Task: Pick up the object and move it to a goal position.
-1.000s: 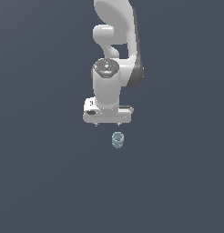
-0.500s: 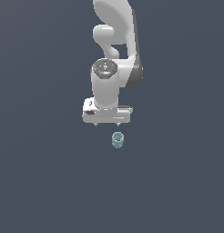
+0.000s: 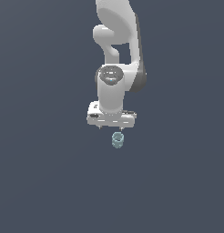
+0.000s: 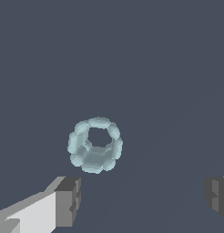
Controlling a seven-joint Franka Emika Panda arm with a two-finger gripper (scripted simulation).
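Pale teal translucent cup-like cylinder [image 3: 117, 139] sits upright on the dark desk [image 3: 41, 182], near my jaws but not between them. Jaws spread wide, empty, staged to straddle it once aligned.

No readable text, labels or numbers anywhere.

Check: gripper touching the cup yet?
Apart. Wrist view: both fingers sit clear of the cup, bare floor between; gripper open.
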